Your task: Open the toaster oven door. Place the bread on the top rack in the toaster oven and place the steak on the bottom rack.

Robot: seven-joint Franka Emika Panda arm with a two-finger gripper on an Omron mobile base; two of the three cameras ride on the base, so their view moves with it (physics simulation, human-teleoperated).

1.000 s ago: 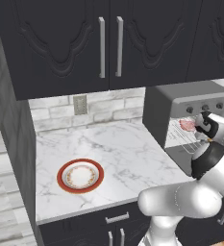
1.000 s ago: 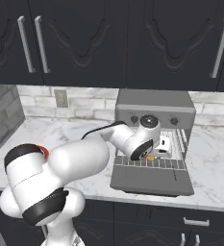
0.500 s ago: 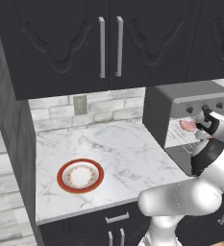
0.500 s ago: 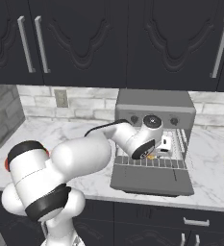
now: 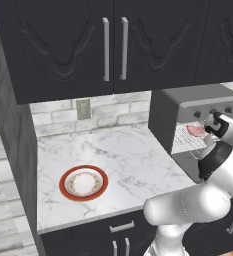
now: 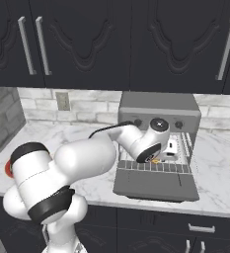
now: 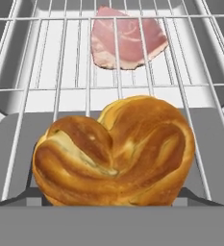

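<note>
The fingers (image 7: 194,196) stand wide, apparently clasping the bread (image 7: 114,153) over the top rack's (image 7: 60,72) front edge inside the oven (image 6: 158,106). The steak (image 7: 128,43) lies beneath, toward the back. Released here, the glossy, heart-shaped knotted bun could roll onto the open door (image 6: 153,185). The rack is thin wire and the steak is flat, pink and marbled.

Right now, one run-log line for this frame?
toaster oven door: open, flat | steak: on rack beyond bread | bread: between wide jaws at oven mouth, grip unclear | gripper: at oven opening
</note>
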